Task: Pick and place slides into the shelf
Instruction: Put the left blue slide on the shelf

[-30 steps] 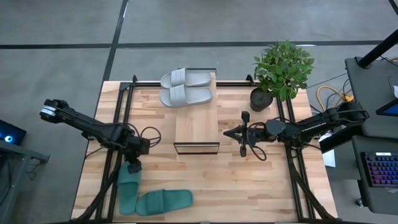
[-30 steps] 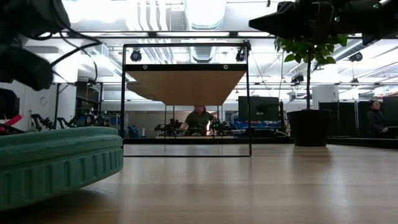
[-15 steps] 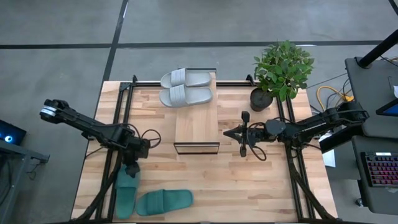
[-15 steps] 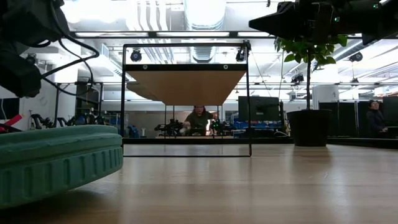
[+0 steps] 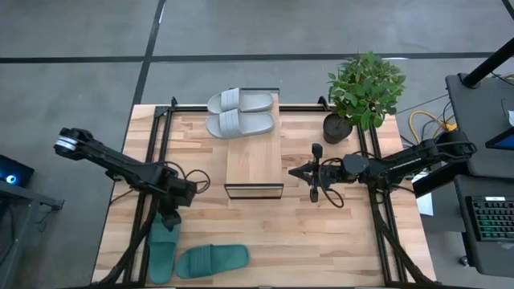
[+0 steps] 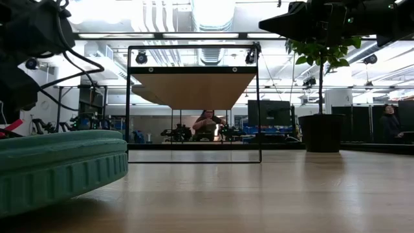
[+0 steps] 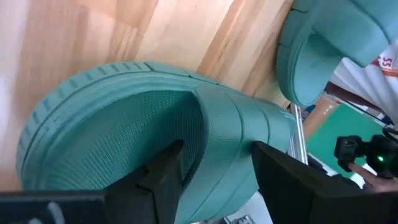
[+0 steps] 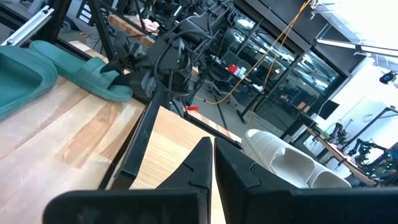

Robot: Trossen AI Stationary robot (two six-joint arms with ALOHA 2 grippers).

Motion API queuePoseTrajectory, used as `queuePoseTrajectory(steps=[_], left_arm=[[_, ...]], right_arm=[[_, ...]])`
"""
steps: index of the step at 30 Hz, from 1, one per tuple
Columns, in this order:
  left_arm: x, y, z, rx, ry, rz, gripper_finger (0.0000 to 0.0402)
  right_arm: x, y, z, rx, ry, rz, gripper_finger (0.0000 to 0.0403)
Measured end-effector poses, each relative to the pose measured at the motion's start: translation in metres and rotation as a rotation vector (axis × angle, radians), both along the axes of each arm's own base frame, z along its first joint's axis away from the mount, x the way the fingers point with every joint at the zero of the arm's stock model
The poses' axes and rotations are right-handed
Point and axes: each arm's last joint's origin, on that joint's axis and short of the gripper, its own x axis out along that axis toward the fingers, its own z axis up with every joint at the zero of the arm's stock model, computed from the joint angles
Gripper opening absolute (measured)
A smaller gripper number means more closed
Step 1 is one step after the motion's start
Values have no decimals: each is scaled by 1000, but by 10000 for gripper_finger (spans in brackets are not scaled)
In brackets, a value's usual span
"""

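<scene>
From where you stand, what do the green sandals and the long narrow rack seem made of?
The teal green slip-on sandals look like matte moulded foam, judging by the fine dimpled footbed and ribbed edge. The long narrow rack shows a pale grained wood plank on a thin dark frame, probably metal.

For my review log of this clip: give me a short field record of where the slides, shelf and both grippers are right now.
left gripper: open, fingers either side of the strap of a teal slide at the table's near left edge
second teal slide: lying beside it on the table
grey-white slides: a pair at the shelf's far end
shelf: mid-table, near part of plank bare
right gripper: shut, empty, hovering right of the shelf
potted plant: far right corner
</scene>
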Motion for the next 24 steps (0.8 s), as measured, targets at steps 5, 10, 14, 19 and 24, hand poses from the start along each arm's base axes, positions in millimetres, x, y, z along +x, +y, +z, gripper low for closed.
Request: queuePoseTrajectory(steps=[5, 10, 14, 19, 24], left_arm=[[5, -2, -4, -30, -21, -42, 153], [9, -4, -8, -78, -35, -89, 91], [10, -6, -9, -114, -27, -105, 31], [9, -6, -6, -134, -43, -117, 8], [9, -6, 7, -153, -91, -105, 3]], right_arm=[[0, 0, 0, -1, 1, -1, 9], [0, -1, 0, -1, 2, -43, 9], [0, -2, 0, -2, 3, -60, 9], [0, -2, 0, -1, 3, -60, 9], [0, -2, 0, -1, 1, -60, 9]])
